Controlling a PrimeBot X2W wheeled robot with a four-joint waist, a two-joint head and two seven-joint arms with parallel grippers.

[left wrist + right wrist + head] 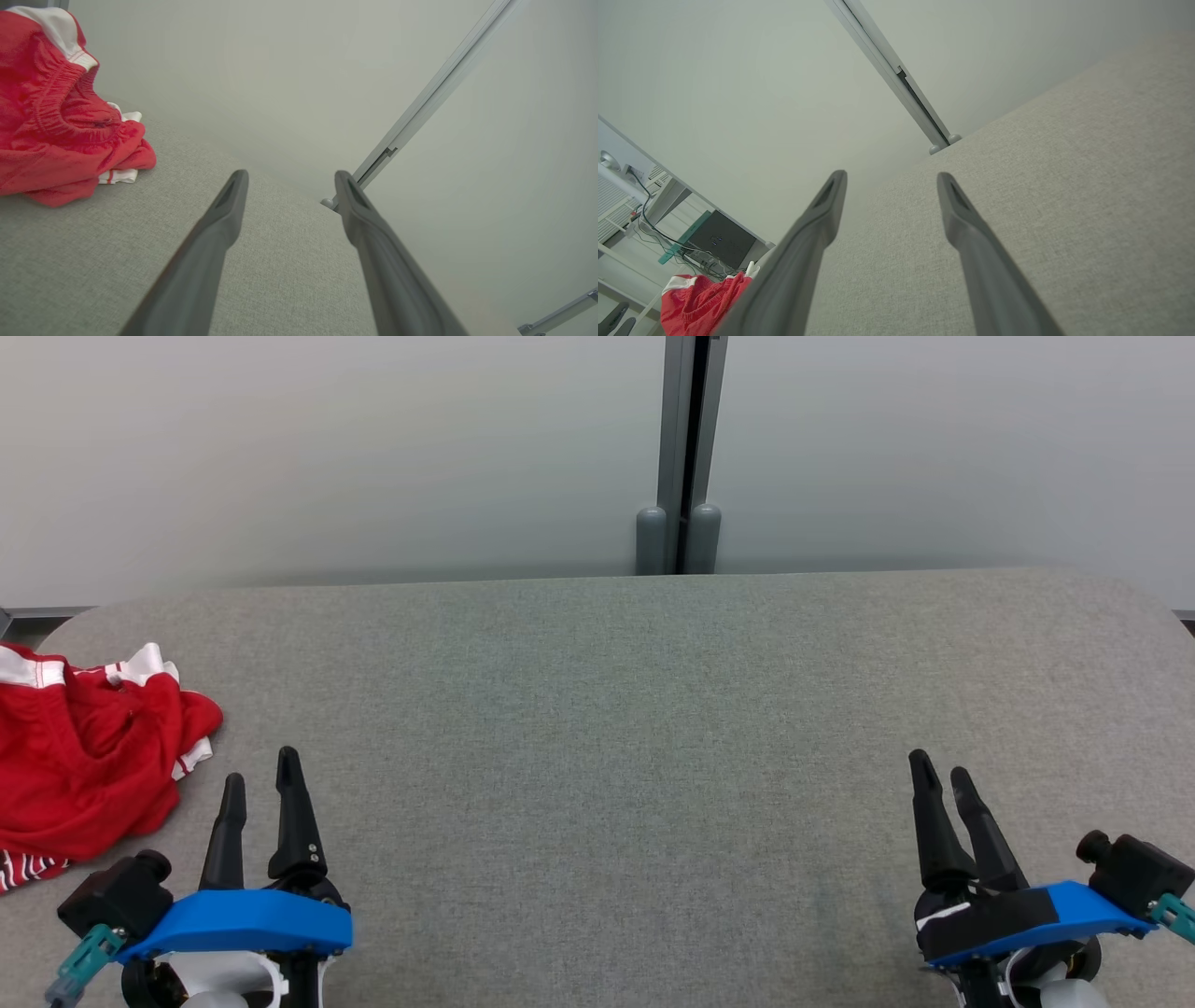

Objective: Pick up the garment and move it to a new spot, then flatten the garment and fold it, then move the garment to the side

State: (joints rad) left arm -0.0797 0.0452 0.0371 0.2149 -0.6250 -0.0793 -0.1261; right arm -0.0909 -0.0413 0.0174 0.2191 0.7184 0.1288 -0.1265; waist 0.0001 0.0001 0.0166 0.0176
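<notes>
1. Garment: crumpled heap at the table's left edge, not gripped; pickup not yet begun. Soft red fabric, gathered elastic waistband, white trim.
2. Left gripper: just right of it, fingers spread wide, holding nothing. Probably grabs first.
3. Right gripper: near right, well apart, also spread and empty.
4. Table: grey woven cover, rounded corners.

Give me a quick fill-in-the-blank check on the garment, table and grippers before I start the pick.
The crumpled garment is red with ____ trim.
It lies on the robot's ____ side of the table.
The left gripper and right gripper both stand ____, holding nothing.
Missing words: white; left; open.
</notes>
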